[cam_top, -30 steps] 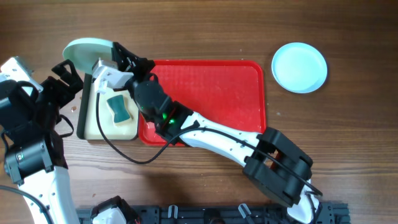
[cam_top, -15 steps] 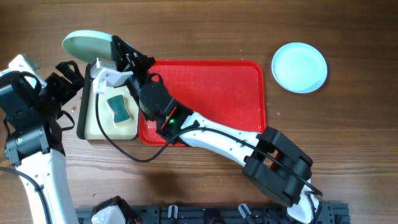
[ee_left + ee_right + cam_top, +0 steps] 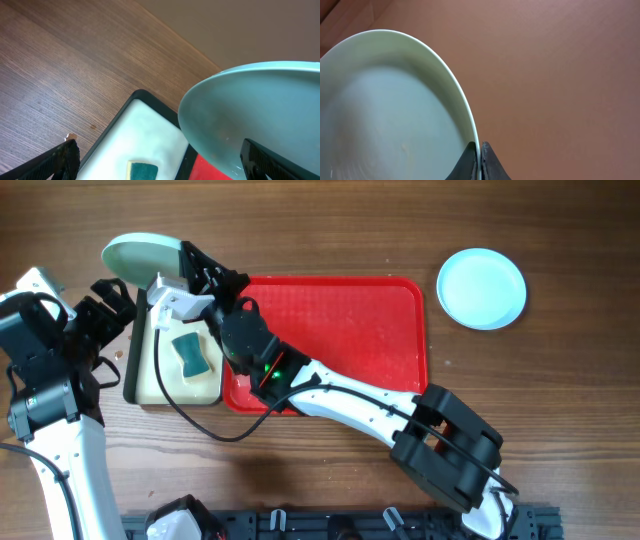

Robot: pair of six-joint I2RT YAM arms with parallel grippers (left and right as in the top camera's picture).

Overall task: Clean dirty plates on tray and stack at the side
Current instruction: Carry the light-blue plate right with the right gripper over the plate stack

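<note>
My right gripper [image 3: 190, 265] is shut on the rim of a pale plate [image 3: 140, 255] and holds it tilted above the far left corner of the small cream tray. In the right wrist view the two fingertips [image 3: 472, 156] pinch the plate [image 3: 395, 110] at its edge. My left gripper [image 3: 100, 310] stands open just left of that plate, nothing between its fingers. In the left wrist view the plate [image 3: 260, 110] hangs at the right, over the open left gripper [image 3: 160, 155]. The red tray [image 3: 340, 330] has no plates on it. A pale blue plate [image 3: 482, 287] rests on the table at far right.
A black-rimmed cream tray [image 3: 150, 385] sits against the red tray's left side, with a green sponge [image 3: 189, 352] lying in it; the sponge [image 3: 142, 170] also shows in the left wrist view. The right arm [image 3: 350, 395] crosses the red tray's near left part.
My left arm has come down slightly, its gripper still open. The plate in my right gripper has barely moved.
</note>
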